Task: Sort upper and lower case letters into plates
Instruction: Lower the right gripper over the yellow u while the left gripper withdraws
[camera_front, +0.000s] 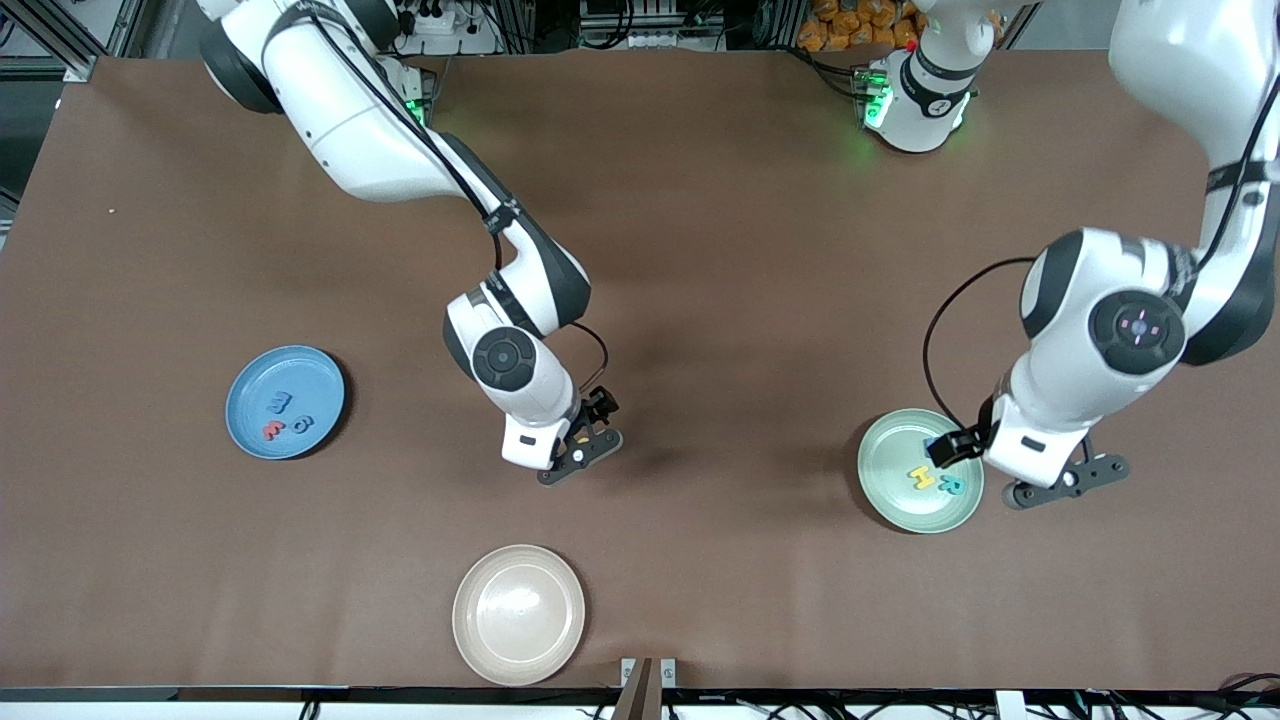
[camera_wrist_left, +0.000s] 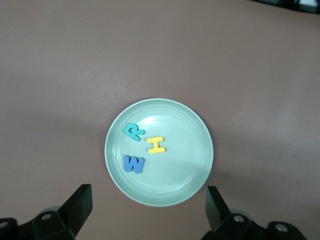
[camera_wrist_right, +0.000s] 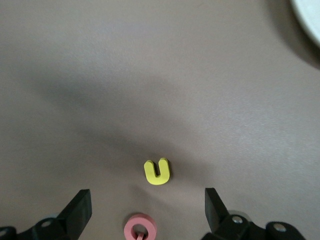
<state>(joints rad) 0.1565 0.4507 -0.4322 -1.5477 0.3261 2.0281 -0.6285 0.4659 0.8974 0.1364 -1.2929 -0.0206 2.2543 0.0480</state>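
A brown table (camera_front: 700, 250) carries a cream plate (camera_front: 519, 614) nearest the front camera. The right gripper (camera_wrist_right: 147, 210) hangs wide open over a yellow letter (camera_wrist_right: 157, 171) and a pink letter (camera_wrist_right: 140, 227) on bare tabletop, while the left gripper (camera_wrist_left: 147, 210), also spread wide and empty, hangs over the mint green plate (camera_wrist_left: 195, 170) holding three letters (camera_wrist_left: 156, 144). The blue plate (camera_front: 250, 415), toward the right arm's end, holds three more.

Table (camera_front: 700, 250), contents by position:
- Plate (camera_front: 285, 402) toward the right arm's end: three letters (camera_front: 288, 418) in it.
- Plate (camera_wrist_left: 159, 152) toward the left arm's end: R (camera_wrist_left: 133, 131), H (camera_wrist_left: 156, 144) and W (camera_wrist_left: 134, 164) in it, apart from one another; left pincer (camera_wrist_left: 147, 210) over it, spread wide.
- Third plate (camera_front: 518, 613) nearest the front camera, between those two.
- Mid-table: U-shaped letter (camera_wrist_right: 157, 171) and ring-shaped piece (camera_wrist_right: 140, 227) lying close together under the right pincer (camera_wrist_right: 147, 210), spread wide.
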